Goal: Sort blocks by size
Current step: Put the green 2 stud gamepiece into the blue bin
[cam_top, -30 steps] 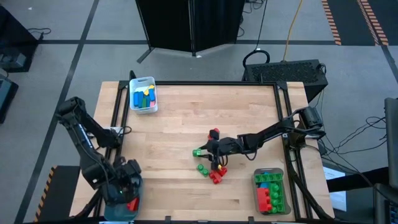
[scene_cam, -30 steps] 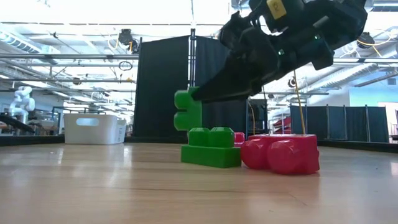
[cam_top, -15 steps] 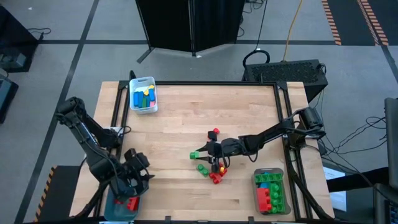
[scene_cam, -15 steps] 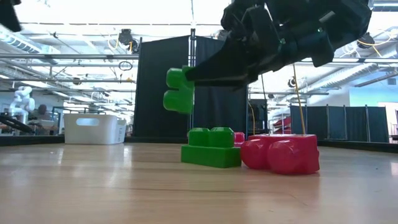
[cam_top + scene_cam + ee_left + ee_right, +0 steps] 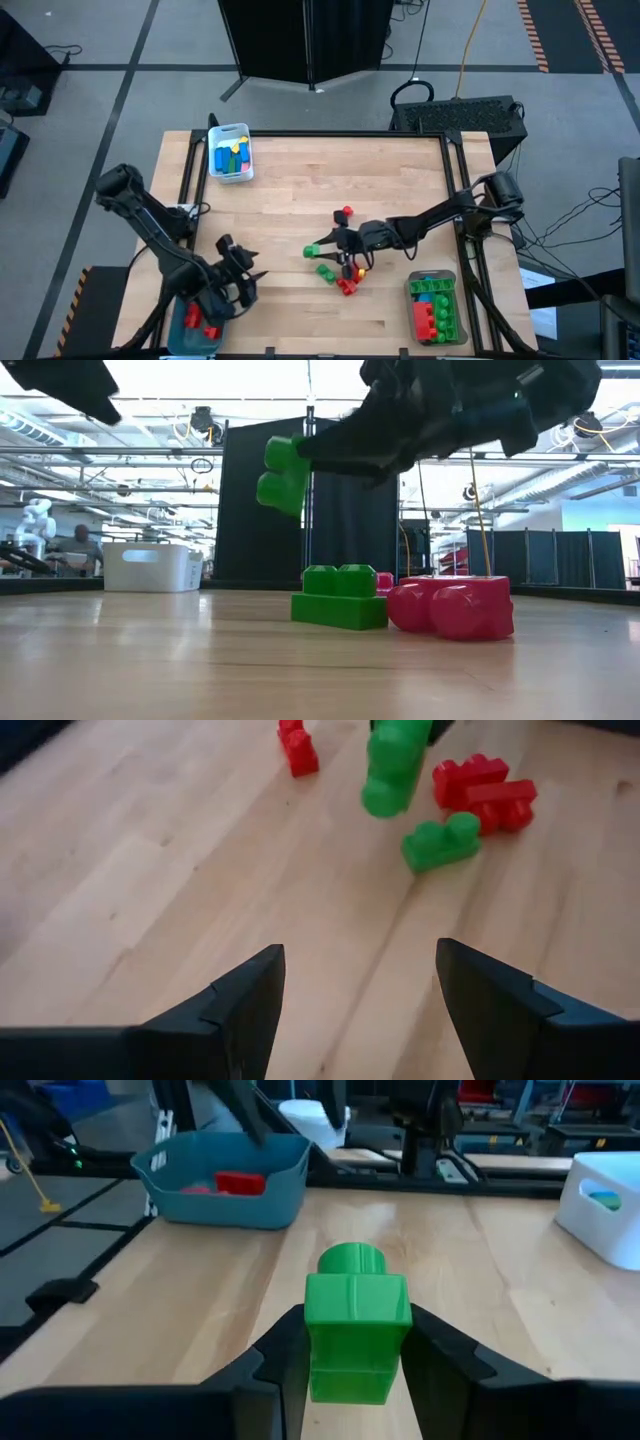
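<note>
My right gripper is shut on a green block, held above the table's middle. Under it lie another green block and red blocks, flat on the wood. One more red block lies a little farther back. My left gripper stands open and bare over the table near the teal bin, pointing at the block pile. My right gripper pinches the green block by its two opposite sides between its two fingers. The fingers come nearly level from the table's right. The block juts beyond the fingertips, its studs facing away from the gripper, and it hangs clear of the table.
A white bin with blue, green and yellow blocks stands at the far left. The teal bin at the near left corner holds two red blocks. A grey bin with red, green and blue blocks sits at the near right.
My right gripper has risen with the green block, which now hangs well above the green block on the table. My left gripper has swung from over the teal bin toward the table's middle and has turned as it went; it stays open.
</note>
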Tool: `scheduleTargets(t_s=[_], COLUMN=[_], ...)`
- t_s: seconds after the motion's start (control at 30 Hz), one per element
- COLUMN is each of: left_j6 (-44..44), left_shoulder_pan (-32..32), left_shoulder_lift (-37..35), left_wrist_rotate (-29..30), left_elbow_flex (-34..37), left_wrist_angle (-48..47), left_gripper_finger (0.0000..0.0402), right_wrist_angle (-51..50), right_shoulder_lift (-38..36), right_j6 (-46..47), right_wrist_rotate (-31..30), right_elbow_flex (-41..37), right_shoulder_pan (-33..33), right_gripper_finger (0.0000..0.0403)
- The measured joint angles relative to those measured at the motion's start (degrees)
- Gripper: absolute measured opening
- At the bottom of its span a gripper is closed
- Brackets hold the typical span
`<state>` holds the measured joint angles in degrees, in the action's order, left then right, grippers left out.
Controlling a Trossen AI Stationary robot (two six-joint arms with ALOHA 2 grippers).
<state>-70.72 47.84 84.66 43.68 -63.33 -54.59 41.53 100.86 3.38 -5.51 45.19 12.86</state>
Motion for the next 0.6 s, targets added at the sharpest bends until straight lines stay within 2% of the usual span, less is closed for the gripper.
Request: scheduleTargets(t_s=[0.27, 0.6], left_j6=[7.8, 16.0], left_shoulder_pan=[-3.6, -7.5], left_shoulder_lift=[4.6, 7.8], left_wrist_rotate=[0.4, 0.3], left_elbow_flex=[0.0, 0.0], left_wrist_angle=[5.6, 13.1], left_gripper_finger=[0.0247, 0.0247], right_wrist_angle=[-1.4, -3.0], right_shoulder_lift=[-4.0, -4.1], right_j6=[-1.2, -1.7], right_wrist_rotate=[-0.1, -0.2], right_elbow_flex=[0.0, 0.0], right_shoulder_pan=[0.8, 1.9], right_gripper_finger=[0.0121, 0.0121])
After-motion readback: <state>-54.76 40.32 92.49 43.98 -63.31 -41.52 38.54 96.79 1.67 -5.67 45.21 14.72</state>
